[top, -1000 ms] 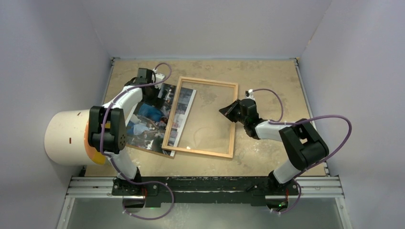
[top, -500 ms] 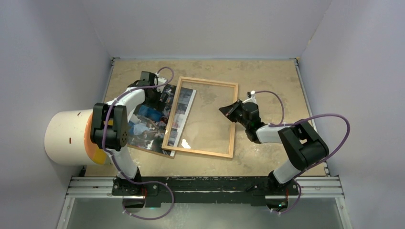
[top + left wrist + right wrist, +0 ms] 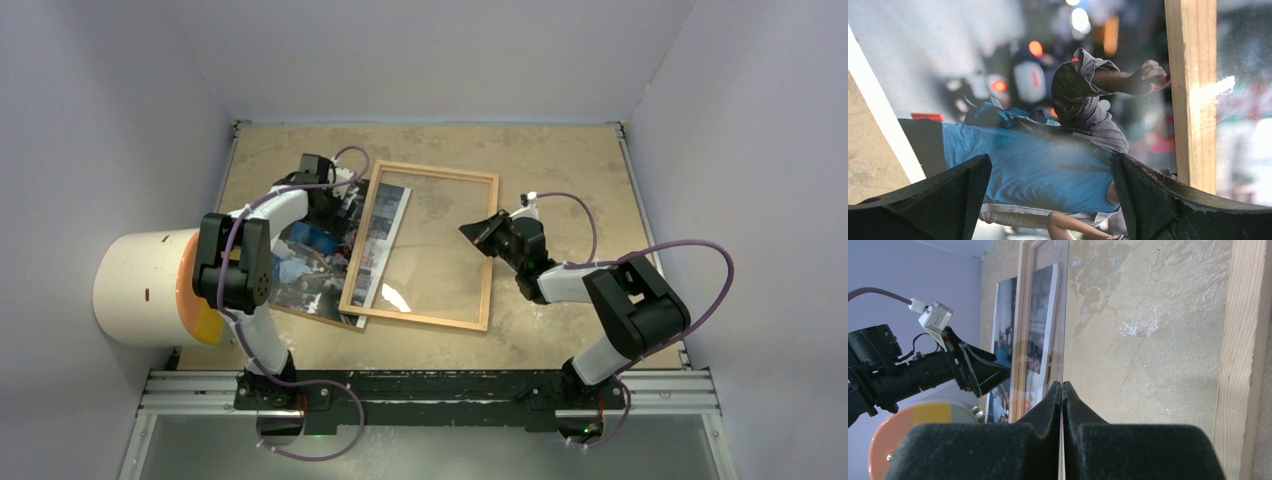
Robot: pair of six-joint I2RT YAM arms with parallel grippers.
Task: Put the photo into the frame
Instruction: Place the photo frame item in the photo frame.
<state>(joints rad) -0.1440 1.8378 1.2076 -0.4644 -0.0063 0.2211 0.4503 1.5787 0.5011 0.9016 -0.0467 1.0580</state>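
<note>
The light-wood frame [image 3: 415, 317] lies flat on the table. Its left rail rests on the photo [image 3: 310, 260], a glossy print of people in blue and dark tones, which sticks out to the left. My right gripper [image 3: 478, 232] is shut on the right edge of the clear glass pane [image 3: 1066, 300] and holds that edge tilted up above the frame's right rail [image 3: 1243, 340]. My left gripper [image 3: 335, 205] is open and empty, low over the photo [image 3: 1048, 165], right beside the frame's left rail [image 3: 1193, 100].
A big white cylinder with an orange end [image 3: 140, 288] lies at the table's left edge, beside the left arm. Pale walls close the table on three sides. The black arm rail runs along the near edge.
My left gripper has lowered toward the photo beside the frame's left rail. The right gripper has shifted slightly with the pane, and the bright glint on the glass has moved.
</note>
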